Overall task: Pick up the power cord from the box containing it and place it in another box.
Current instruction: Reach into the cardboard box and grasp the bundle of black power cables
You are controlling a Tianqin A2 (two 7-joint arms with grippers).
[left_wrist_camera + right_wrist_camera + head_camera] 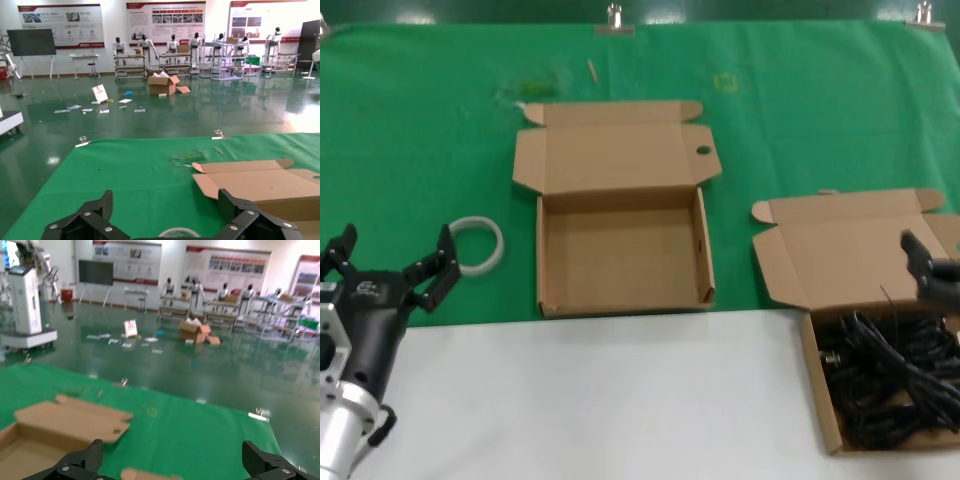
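My right gripper [932, 268] is hovering wide open, right edge, over the cable box [817, 385]; left gripper [390, 268] is closing, lower left.

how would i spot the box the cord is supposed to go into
Start at the green cloth covering the far part of the table. Two open cardboard boxes rest at its near edge; take the empty box in the middle, not the box on the right full of black cables. Its raised lid has a small round hole near one corner.
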